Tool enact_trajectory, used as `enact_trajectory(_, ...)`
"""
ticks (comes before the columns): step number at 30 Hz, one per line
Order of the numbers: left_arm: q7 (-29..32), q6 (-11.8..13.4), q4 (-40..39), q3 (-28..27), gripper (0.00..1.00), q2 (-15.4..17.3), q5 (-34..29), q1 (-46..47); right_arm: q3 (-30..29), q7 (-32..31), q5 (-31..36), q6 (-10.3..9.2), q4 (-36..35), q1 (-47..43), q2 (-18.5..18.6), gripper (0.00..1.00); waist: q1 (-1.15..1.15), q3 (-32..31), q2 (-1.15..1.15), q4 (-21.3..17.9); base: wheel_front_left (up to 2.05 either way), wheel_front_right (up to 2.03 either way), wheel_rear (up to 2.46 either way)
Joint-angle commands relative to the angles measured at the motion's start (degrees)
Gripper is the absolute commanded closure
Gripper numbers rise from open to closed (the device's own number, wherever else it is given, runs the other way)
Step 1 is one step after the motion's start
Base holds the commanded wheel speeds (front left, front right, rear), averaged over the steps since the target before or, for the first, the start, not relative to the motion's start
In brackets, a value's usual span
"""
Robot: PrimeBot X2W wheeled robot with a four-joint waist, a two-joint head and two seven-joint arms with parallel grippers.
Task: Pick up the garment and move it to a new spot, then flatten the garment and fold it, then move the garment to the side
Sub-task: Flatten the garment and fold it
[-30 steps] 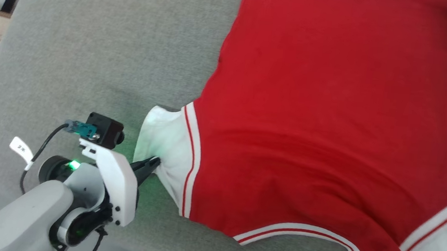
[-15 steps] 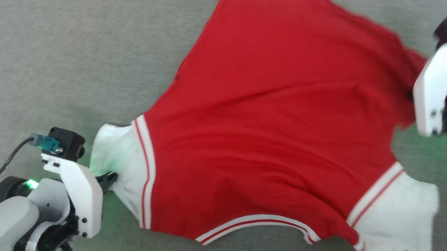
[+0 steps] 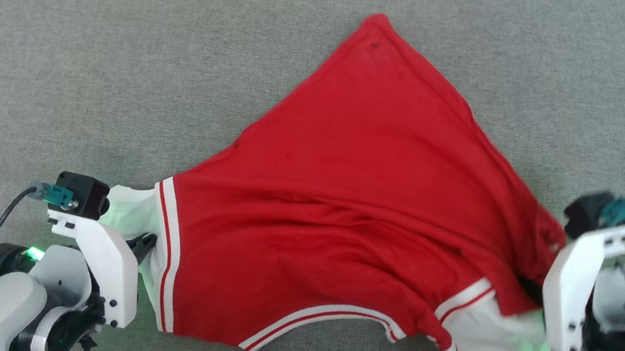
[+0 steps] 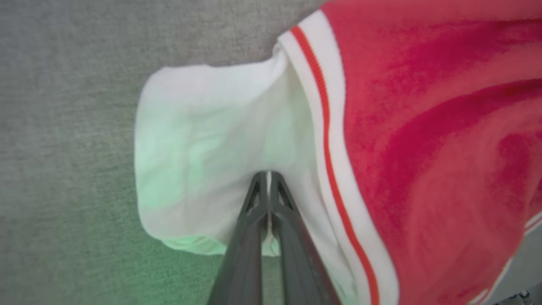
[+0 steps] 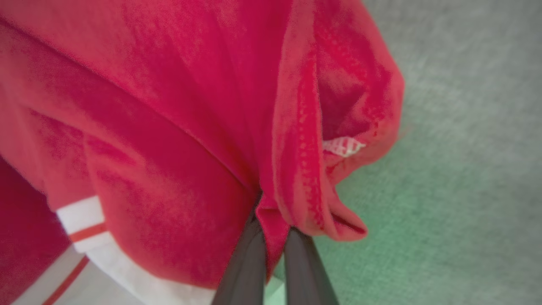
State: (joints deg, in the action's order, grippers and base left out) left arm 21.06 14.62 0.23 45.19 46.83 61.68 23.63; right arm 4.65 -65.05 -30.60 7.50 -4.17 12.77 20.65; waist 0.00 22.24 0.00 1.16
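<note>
A red knit garment (image 3: 344, 201) with white sleeves lies plain side up on a grey, felt-like bench (image 3: 99, 63). It is stretched into a rough triangle whose long axis runs left to right along the near side, with one red corner pointing far and the red-and-white striped neckline curving nearest. The left hand (image 4: 268, 176), its dark fingers pressed together, clamps the soft white left sleeve (image 3: 125, 215), and the right hand (image 5: 273, 231) pinches a bunched fold of red cloth just beyond the crumpled right sleeve (image 3: 502, 348).
</note>
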Motion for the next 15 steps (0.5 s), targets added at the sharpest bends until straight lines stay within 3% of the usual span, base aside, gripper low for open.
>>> enact_trajectory(1, 0.3, -0.3, 0.1, 0.9, 1.00, -1.5, 0.8, 0.1, 0.8, -1.0, 1.1, -0.02, 1.8, -5.0, -1.3, 1.00, 0.00, 0.1, 0.00, -0.1, 0.00, 0.00, 0.00)
enact_trajectory(3, 0.2, -0.4, 0.2, 0.8, 1.00, -1.4, 0.8, 0.1, 0.0, 1.1, 2.2, -0.02, 0.5, -6.5, -2.6, 1.00, 0.00, 0.2, 0.00, -0.2, 0.00, 0.00, 0.00)
enact_trajectory(4, 0.1, -0.5, 0.2, 0.8, 1.00, -1.4, 0.8, 0.1, -0.1, 2.7, 2.6, -0.02, -0.1, -6.7, -3.1, 0.75, 0.00, 0.2, 0.00, -0.3, 0.00, 0.00, 0.00)
enact_trajectory(5, 0.0, -0.5, 0.4, 0.7, 1.00, -1.3, 0.9, 0.0, 0.4, 3.8, 2.6, -0.01, -0.8, -6.9, -3.1, 0.33, 0.00, 0.1, 0.00, -0.3, 0.00, 0.00, 0.00)
enact_trajectory(6, -0.2, -0.6, 0.5, 0.6, 1.00, -1.4, 1.1, -0.1, 0.7, 5.3, 2.2, 0.00, -1.9, -7.0, -3.1, 0.00, 0.00, 0.1, 0.00, -0.4, 0.00, 0.00, 0.00)
enact_trajectory(10, -0.7, -0.6, 0.7, 0.4, 1.00, -1.3, 1.2, -0.8, -1.6, 9.2, 2.4, -0.02, -4.8, -7.0, -3.1, 0.00, 0.00, -0.4, 0.00, -0.7, 0.00, 0.00, 0.00)
enact_trajectory(15, -1.6, 0.0, 0.6, 0.1, 1.00, -0.8, 1.7, -2.6, -5.4, 13.3, 2.6, -0.01, -14.0, -9.0, -4.2, 0.00, 0.00, -1.7, 0.00, -1.2, 0.00, 0.00, 0.00)
